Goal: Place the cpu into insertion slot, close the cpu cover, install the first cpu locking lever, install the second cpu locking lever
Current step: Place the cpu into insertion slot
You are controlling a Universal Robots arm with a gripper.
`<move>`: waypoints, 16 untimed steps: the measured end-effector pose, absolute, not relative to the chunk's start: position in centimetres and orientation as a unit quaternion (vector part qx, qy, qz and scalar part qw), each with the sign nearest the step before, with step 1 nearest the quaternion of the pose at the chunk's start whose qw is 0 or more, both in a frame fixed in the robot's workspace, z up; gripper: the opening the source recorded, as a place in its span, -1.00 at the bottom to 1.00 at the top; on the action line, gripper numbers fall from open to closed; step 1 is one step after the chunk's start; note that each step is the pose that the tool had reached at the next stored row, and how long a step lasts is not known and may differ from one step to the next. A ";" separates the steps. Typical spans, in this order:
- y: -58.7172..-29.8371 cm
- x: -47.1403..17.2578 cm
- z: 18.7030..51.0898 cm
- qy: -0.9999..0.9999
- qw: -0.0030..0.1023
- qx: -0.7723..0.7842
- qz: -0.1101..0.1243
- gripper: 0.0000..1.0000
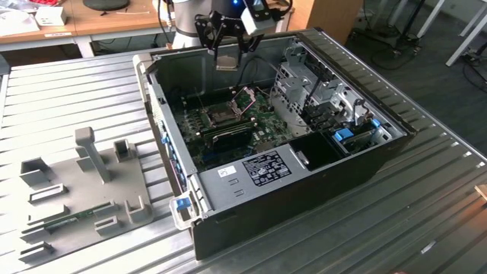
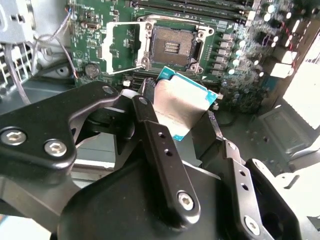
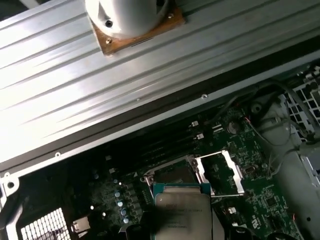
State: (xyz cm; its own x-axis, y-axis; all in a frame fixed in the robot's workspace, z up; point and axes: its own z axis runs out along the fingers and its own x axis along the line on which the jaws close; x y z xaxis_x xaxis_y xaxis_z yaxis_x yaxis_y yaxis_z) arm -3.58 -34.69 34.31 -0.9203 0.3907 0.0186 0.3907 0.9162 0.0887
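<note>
cpu [image 1: 228, 61]: one; a thin square chip with a pale silvery face, held in the air over the open case and clear of the board.
gripper [image 1: 228, 57]: one; clenched on the cpu. In the second wrist view its two black fingers [image 2: 150, 125] press on opposite edges of the chip.
insertion slot [image 1: 215, 117]: one; a dark square socket with a metal rim. In the exterior view it lies at 6 o'clock from the cpu, well apart from it. Its bed is bare in the second wrist view.
cpu cover [image 1: 245, 98]: one; a silvery frame plate with a square window. It is swung up off the socket on its hinged edge, at 1 o'clock from the slot in the exterior view.
green circuit board [image 1: 263, 134]: one; it surrounds the slot on the floor of the case.
memory sticks [image 1: 228, 134]: long, dark, at 5 o'clock from the slot; the count cannot be told.
computer case [image 1: 236, 182]: one; it lies on its side with the side panel off.
grey fixture plate [image 1: 84, 188]: one; at 9 o'clock from the case in the exterior view, carrying several upright holders.
table [image 1: 68, 97]: ribbed bare metal; it bears the case and the fixture plate.
arm base [image 3: 130, 15]: white, seated on a tan plate on the same ribbed metal.
room: a wooden desk [image 1: 114, 20] at 11 o'clock and dark floor [image 1: 426, 57] at 2 o'clock in the exterior view.
</note>
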 end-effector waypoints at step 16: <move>-34.7 -3.6 34.1 -0.956 -0.004 -0.289 -0.045 0.08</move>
State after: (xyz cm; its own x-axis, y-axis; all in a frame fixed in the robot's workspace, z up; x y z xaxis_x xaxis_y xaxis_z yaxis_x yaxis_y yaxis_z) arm -3.58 -34.69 34.09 -0.8334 0.5523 0.0186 0.5516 0.8294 0.0887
